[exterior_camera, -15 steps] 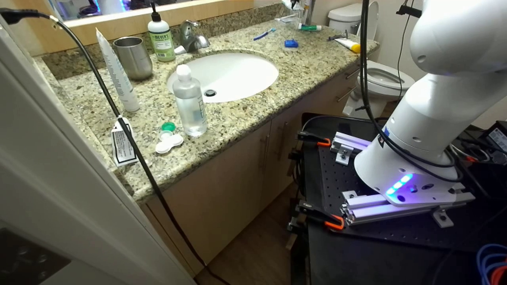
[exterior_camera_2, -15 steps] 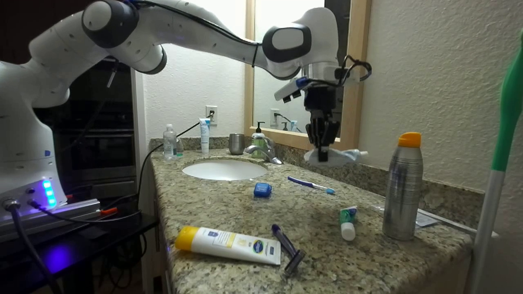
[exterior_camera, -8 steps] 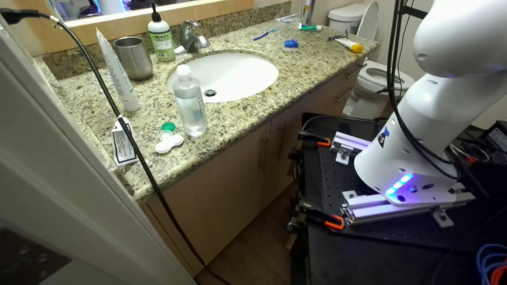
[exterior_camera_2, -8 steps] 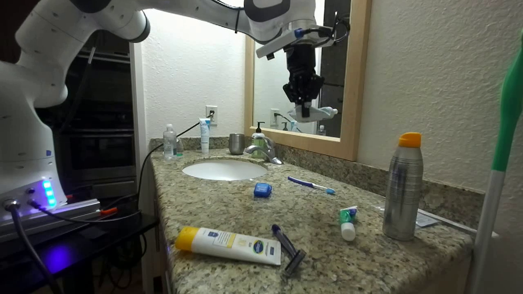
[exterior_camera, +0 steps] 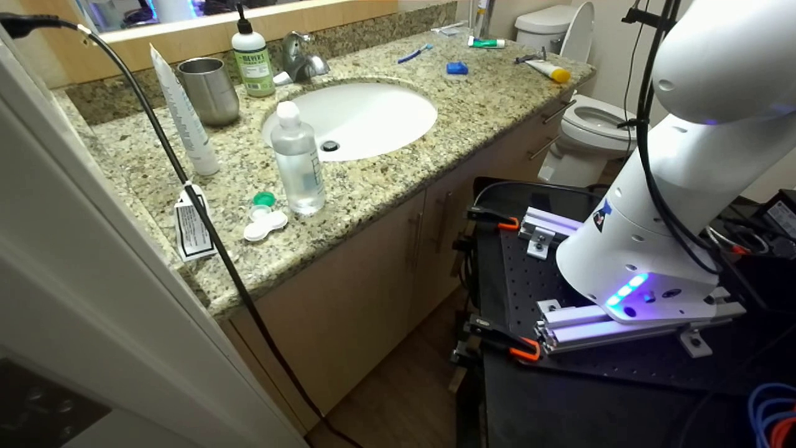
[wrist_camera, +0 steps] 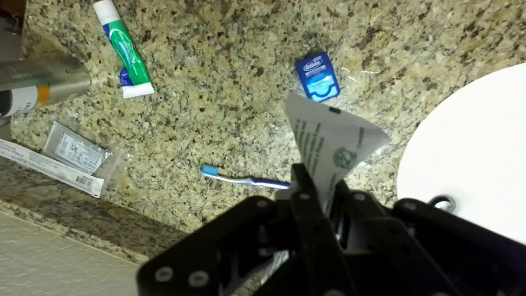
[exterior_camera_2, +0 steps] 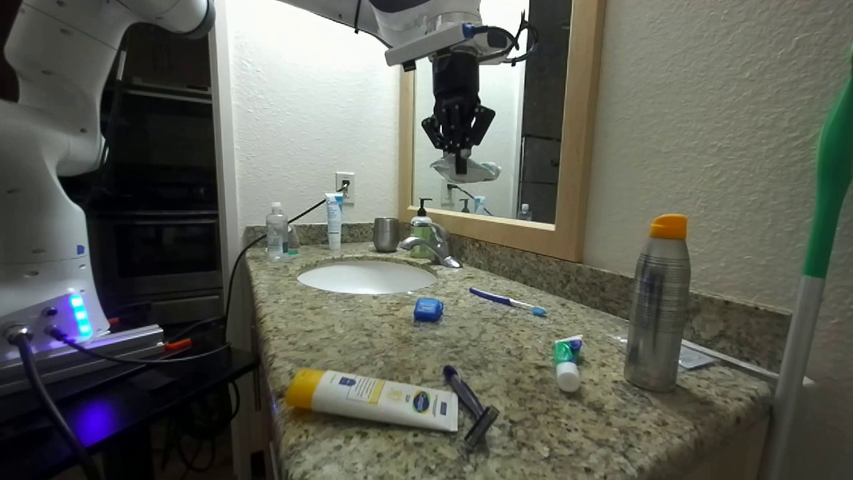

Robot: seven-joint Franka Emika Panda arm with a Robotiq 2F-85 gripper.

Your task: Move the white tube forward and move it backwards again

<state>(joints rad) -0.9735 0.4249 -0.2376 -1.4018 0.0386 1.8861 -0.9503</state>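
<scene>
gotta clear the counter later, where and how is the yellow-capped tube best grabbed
Probably mid-body, straight from above, pinching across its width: the yellow-capped tube lies on its side on the counter, and its middle is clear of the razor beside its capless end.

there are four tubes (wrist_camera: 328, 135), one cup (exterior_camera: 211, 93), one razor (exterior_camera_2: 467, 397), one toothbrush (wrist_camera: 254, 181).

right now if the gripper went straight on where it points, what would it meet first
Likely the granite counter, near the toothbrush and blue floss box, met by the white tube the gripper holds; depth is unclear.
</scene>
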